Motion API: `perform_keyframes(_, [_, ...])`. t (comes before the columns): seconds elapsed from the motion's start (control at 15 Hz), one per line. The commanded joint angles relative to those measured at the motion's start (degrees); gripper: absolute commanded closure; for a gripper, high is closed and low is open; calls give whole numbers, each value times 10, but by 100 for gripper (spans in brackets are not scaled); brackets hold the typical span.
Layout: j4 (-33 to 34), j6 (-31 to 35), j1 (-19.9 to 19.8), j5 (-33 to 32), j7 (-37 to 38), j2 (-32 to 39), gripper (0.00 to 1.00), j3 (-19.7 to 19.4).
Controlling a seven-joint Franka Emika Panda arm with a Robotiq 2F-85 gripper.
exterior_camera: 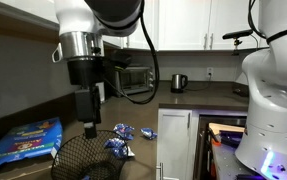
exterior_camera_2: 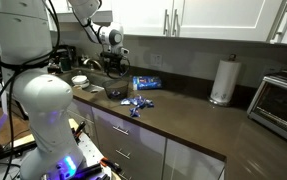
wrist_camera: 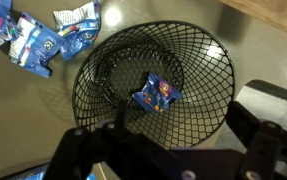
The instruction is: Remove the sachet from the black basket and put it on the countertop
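A blue and white sachet (wrist_camera: 155, 93) lies on the floor of the black basket (wrist_camera: 213, 50) in the wrist view. My gripper (wrist_camera: 173, 150) is open and empty, hanging above the basket's near rim with a finger on either side. In both exterior views the gripper (exterior_camera: 90, 125) (exterior_camera_2: 113, 68) hovers over the basket (exterior_camera: 78, 158) (exterior_camera_2: 115, 92). Several similar sachets (wrist_camera: 38, 45) (exterior_camera: 120, 147) (exterior_camera_2: 135, 103) lie on the countertop (wrist_camera: 258, 45) beside the basket.
A large flat blue box (exterior_camera: 23, 140) (exterior_camera_2: 146, 82) lies near the basket. A toaster oven (exterior_camera: 133, 78) and a kettle (exterior_camera: 179, 82) stand at the back. A paper towel roll (exterior_camera_2: 221, 80) stands further along. The drawers below are closed.
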Motion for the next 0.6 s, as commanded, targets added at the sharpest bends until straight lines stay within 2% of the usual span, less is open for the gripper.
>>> perform_keyframes(0.0, [-15,31,-5,20,-11,0,0,0])
perform_keyframes(0.53, [-69,186,-1,50,-32,46,0,17])
